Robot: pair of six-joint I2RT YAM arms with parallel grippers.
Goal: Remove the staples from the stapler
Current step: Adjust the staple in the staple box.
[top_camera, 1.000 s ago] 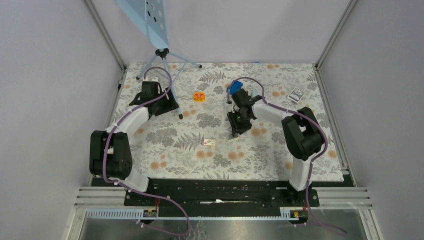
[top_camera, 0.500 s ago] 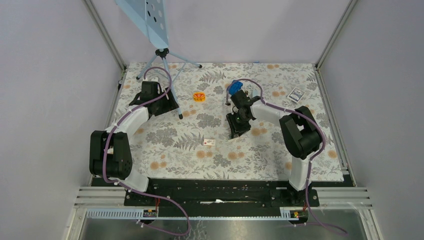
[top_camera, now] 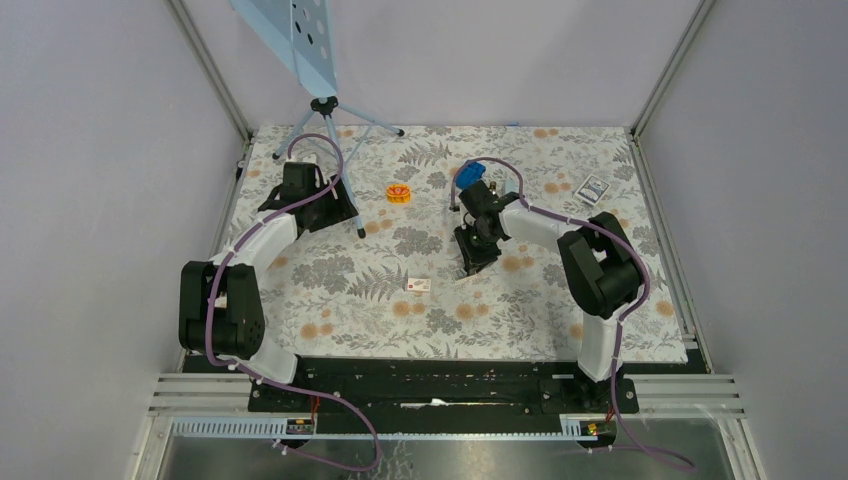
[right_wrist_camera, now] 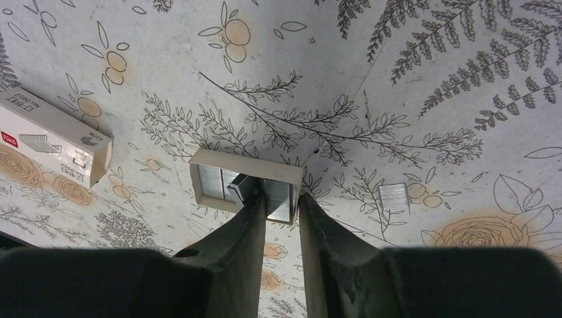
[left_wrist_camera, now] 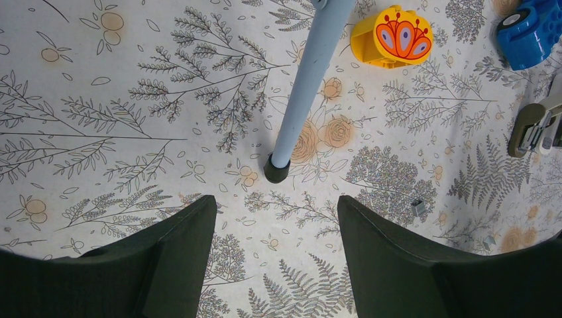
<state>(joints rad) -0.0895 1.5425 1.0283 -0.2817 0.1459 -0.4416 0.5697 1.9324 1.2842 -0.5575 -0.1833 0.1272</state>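
The fingers of the right hand (right_wrist_camera: 281,199) are at the small open tray of staples, shifted slightly left within the last second. Staples (right_wrist_camera: 394,199) lie loose just right; more are in the tray.

From here the counter (right_wrist_camera: 464,79) looks covered in a matt printed cloth, faintly creased. The loose staples (right_wrist_camera: 394,197) shine as bare ribbed metal. The stapler (right_wrist_camera: 245,165) is dull beige plastic around bright steel. The box (right_wrist_camera: 53,136) looks like matt card, and the yellow brick (left_wrist_camera: 391,36) like glossy plastic.
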